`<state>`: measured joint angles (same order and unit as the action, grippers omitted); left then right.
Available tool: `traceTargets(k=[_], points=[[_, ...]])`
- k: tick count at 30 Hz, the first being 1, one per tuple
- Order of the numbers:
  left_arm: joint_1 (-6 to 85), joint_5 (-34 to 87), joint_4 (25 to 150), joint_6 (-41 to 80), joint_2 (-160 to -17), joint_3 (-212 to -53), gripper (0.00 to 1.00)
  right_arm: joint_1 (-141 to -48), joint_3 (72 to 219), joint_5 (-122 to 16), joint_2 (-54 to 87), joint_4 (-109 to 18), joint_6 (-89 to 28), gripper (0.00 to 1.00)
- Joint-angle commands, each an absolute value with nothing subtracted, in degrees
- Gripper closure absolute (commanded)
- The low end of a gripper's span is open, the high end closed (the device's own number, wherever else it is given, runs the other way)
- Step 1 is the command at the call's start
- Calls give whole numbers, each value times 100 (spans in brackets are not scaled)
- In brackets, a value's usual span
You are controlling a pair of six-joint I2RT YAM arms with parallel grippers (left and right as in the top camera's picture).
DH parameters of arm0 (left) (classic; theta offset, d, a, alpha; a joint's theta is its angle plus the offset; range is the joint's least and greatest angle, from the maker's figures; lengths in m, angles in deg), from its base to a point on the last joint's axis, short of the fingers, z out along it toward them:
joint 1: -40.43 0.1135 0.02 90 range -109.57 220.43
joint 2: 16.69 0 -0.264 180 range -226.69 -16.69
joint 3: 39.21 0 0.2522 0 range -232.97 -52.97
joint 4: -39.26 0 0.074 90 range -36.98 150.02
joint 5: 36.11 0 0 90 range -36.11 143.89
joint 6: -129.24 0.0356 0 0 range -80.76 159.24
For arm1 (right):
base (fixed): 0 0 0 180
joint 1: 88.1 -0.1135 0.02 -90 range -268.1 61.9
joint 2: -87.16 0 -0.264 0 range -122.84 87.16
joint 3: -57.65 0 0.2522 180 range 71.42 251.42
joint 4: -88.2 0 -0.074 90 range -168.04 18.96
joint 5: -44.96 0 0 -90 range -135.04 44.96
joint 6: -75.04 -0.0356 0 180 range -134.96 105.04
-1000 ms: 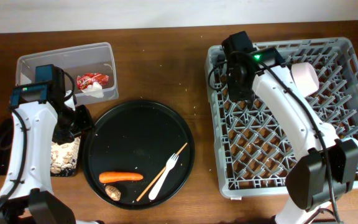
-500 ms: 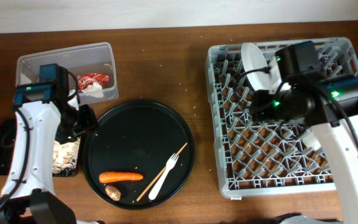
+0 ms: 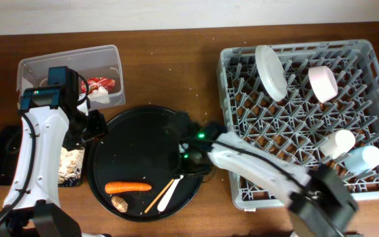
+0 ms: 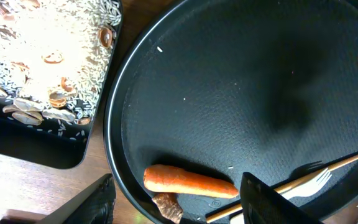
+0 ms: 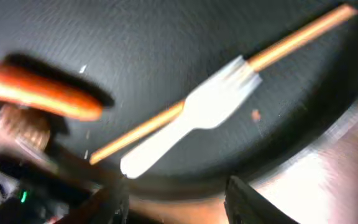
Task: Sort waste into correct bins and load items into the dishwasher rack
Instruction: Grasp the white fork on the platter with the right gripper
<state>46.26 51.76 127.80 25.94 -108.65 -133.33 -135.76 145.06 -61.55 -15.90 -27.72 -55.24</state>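
While the right end effector [image 5: 175, 190] hangs spread and empty over the white plastic fork [image 5: 194, 115], the left end effector [image 4: 176, 194], likewise spread, hovers above the round tray's left rim.

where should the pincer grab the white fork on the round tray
Probably the handle end of the white plastic fork, from above, right pincer closing across its narrow width. It lies flat on the round black tray, head resting on the wooden chopstick, which angles away from the handle.
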Motion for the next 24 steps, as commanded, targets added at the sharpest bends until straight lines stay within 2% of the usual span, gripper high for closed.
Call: traceTargets(k=[1,8,13,18,22,24], points=[[4621,5132,12787,2577,-10795,-13283,36,-13734,14480,-5821,-2167,-2990,-6299,47],[4621,5130,12785,2575,-10795,-13283,36,-13731,14480,-4982,-2604,-3298,-6656,48],[4621,5130,12785,2577,-10795,-13283,36,-13731,14480,-4888,-2648,-3309,-6787,62],[4621,5132,12789,2577,-10795,-13283,36,-13729,14480,-4993,-2648,-3290,-6800,69],[4621,5132,12787,2577,-10795,-13283,36,-13720,14487,-5036,-2639,-3224,-6798,85],[4619,5132,12787,2577,-10795,-13283,36,-13720,14489,-5038,-2635,-3196,-6798,86]])
